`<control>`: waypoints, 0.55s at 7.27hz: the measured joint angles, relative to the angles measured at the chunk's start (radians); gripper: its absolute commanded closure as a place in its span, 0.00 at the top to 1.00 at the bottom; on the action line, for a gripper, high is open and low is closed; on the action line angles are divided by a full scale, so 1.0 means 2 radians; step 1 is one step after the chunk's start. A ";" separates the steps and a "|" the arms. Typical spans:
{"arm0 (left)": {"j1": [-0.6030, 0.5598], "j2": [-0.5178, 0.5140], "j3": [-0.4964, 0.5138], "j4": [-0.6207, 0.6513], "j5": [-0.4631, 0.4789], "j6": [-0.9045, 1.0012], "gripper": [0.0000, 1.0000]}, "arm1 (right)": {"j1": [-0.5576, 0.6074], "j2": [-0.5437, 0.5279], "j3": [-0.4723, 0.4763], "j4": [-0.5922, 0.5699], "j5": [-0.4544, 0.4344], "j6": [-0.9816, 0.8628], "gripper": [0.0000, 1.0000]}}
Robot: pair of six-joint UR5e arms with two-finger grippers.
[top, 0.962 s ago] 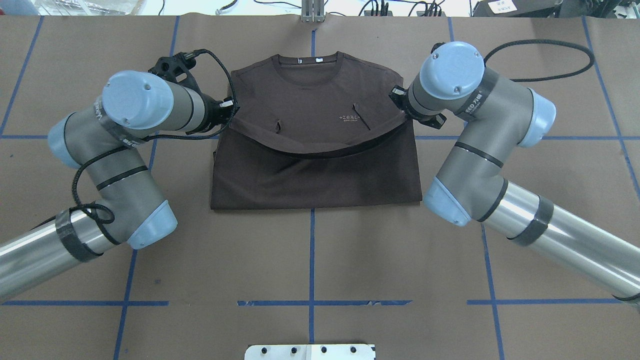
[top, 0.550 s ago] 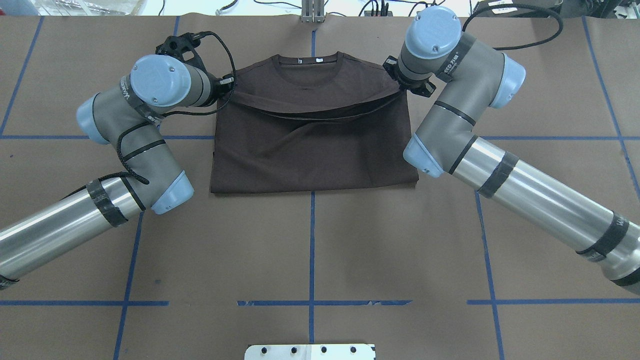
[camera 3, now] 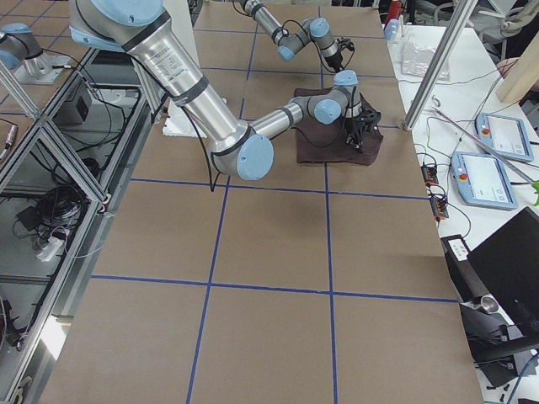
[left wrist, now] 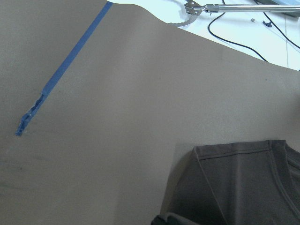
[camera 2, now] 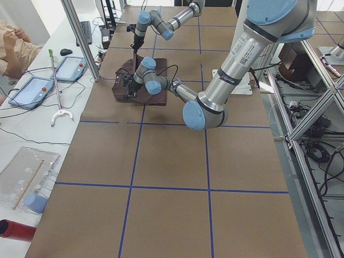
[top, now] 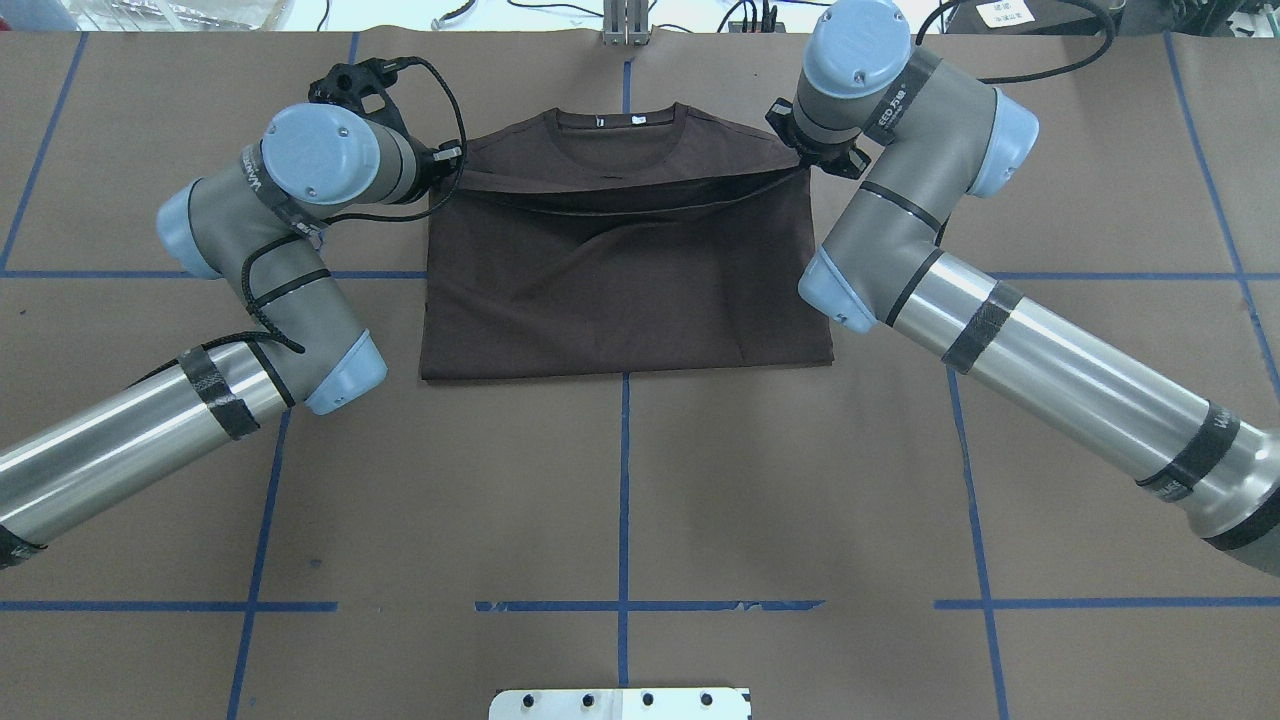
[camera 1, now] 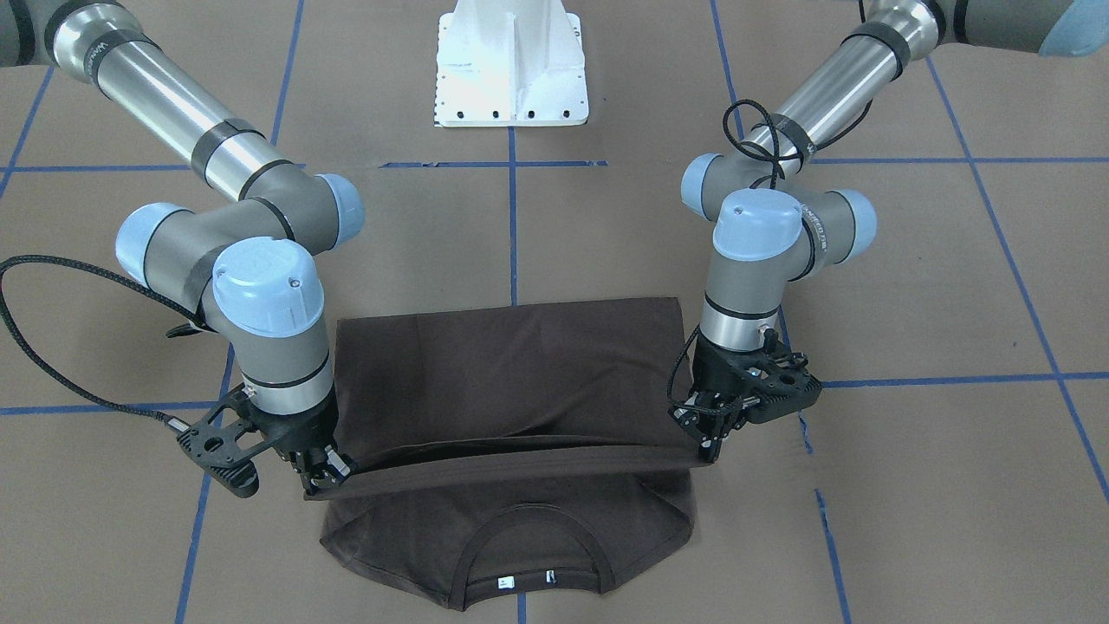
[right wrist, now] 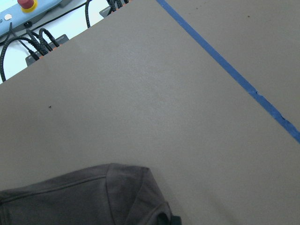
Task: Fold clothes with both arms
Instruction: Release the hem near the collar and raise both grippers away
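Surface (top: pixel 620 480): brown paper with a blue tape grid. Left arm (top: pixel 290 260) and right arm (top: pixel 1000 330) reach toward 12 o'clock in the overhead view. T-shirt (top: pixel 620 290) lies at 12 o'clock of centre, collar (top: pixel 617 125) farthest out. Left claw (camera 1: pixel 710 438) is pinched closed on the raised hem (top: pixel 620 205) at the shirt's 10 o'clock, and right claw (camera 1: pixel 325 472) likewise at 2 o'clock. Step judged: bottom-to-top fold, nearly complete. The next move calls for lowering the hem near the collar and releasing both corners together.
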 measured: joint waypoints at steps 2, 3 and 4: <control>-0.011 -0.008 0.010 0.000 -0.001 0.007 0.11 | 0.001 0.002 -0.022 0.032 -0.001 -0.003 0.00; -0.015 -0.013 0.017 0.000 -0.001 0.009 0.13 | 0.001 0.002 -0.027 0.040 -0.002 -0.003 0.00; -0.018 -0.022 0.027 0.000 -0.002 0.010 0.20 | 0.001 0.002 -0.029 0.043 -0.002 -0.004 0.00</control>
